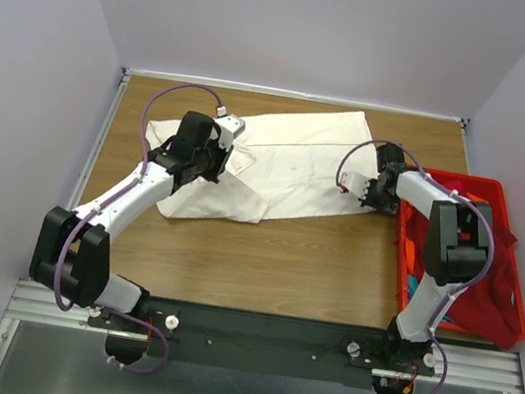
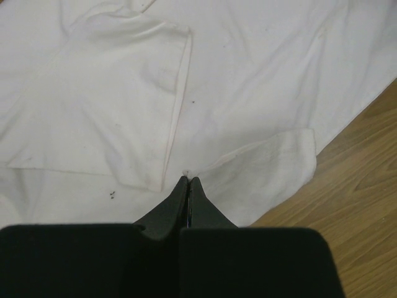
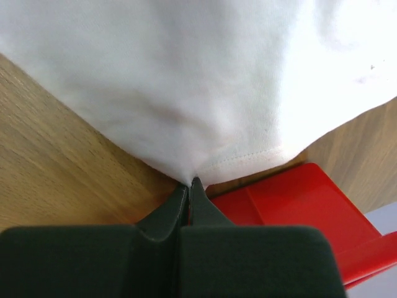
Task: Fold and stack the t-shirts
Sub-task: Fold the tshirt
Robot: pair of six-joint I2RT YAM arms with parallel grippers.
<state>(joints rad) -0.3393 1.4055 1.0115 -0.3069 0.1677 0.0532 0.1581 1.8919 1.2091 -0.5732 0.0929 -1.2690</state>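
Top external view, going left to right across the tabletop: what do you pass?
left claw → open middle of the cream-white t-shirt → right claw, pinching its right edge → red crate

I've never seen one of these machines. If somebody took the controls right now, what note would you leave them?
Left gripper: shut on the cream-white t-shirt, by a sleeve.
Right gripper: shut on its hem, beside the red crate.
The shirt lies on the table, partly folded.
A dark red shirt is heaped in the crate.
Left to do: fold every shirt, stack them.
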